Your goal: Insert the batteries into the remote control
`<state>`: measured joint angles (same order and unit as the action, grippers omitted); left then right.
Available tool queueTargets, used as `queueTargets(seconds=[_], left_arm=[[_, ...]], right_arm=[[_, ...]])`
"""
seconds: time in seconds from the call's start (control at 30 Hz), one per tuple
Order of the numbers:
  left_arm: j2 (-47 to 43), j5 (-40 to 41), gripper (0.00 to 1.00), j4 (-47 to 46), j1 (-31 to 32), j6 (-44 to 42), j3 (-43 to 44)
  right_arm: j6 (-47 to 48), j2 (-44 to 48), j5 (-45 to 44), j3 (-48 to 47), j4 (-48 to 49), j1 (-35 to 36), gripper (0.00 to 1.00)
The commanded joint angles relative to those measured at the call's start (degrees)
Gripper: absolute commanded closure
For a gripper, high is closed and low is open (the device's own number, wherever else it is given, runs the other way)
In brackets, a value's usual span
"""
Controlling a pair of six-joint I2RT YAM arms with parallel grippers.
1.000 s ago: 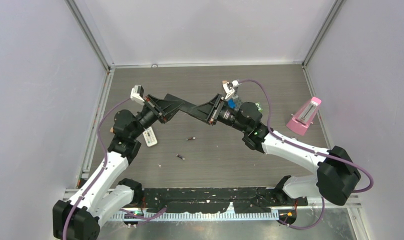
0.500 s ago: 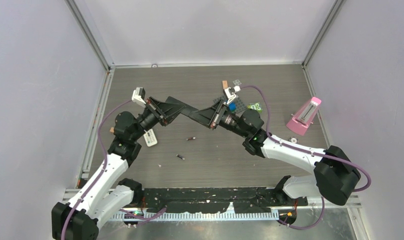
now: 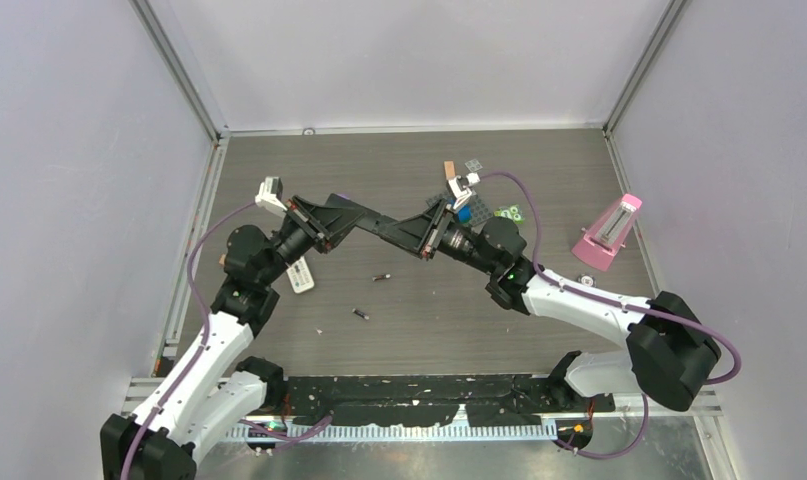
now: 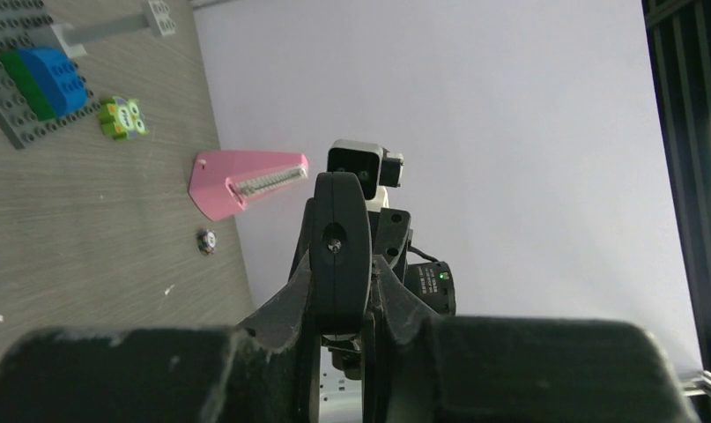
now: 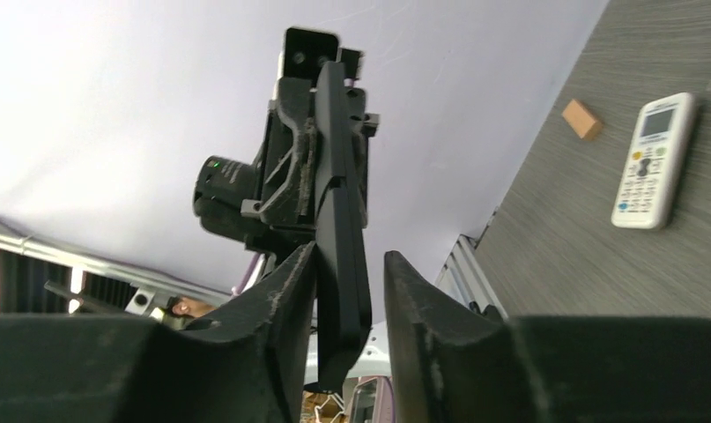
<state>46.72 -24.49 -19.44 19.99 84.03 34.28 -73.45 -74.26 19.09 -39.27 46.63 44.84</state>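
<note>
- batteries (image 3: 381,277): two small dark cells lying flat on the counter (image 3: 429,320), centre of the top view. They are apart from each other, the lower one further left. Neither is in a hand.
- remote (image 3: 300,276): white, face up on the counter, left of the batteries. The left arm partly covers it in the top view. Its buttons and small screen show at the right of the right wrist view.
- left hand (image 3: 375,224): held above the counter, just above frame centre, fingers closed on a long black object.
- right hand (image 5: 350,264): comes in from the right and meets the left hand tip to tip. Its fingers (image 5: 285,291) are apart and straddle the black object in the left hand, one finger against it and a gap at the other.
- pink metronome (image 3: 607,232): right side of the counter, near the wall.
- grey brick plate (image 4: 3,106) carrying a blue brick (image 4: 52,70): upper left of the left wrist view, with a small green figure (image 4: 122,117) just beside it.
- tan block (image 5: 582,119): on the counter near the remote.
</note>
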Motion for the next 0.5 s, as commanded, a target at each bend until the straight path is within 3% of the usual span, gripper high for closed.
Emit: queueTargets(seconds=[0.0, 0.17, 0.47], left_arm=[[-2.95, 5.51, 1.00, -4.77, -1.09, -1.35, 3.57], [-2.34, 5.05, 1.00, -4.84, -1.09, -1.64, 3.87], [-1.36, 4.69, 1.00, -1.93, -1.09, -5.60, 4.07]], right_arm=[[3.98, 0.48, -2.18, -2.93, -9.67, -1.58, 0.57], [3.96, 0.66, -3.01, -3.02, -10.75, -1.79, 0.43], [3.42, 0.38, -2.21, -4.20, -11.70, -2.89, 0.43]])
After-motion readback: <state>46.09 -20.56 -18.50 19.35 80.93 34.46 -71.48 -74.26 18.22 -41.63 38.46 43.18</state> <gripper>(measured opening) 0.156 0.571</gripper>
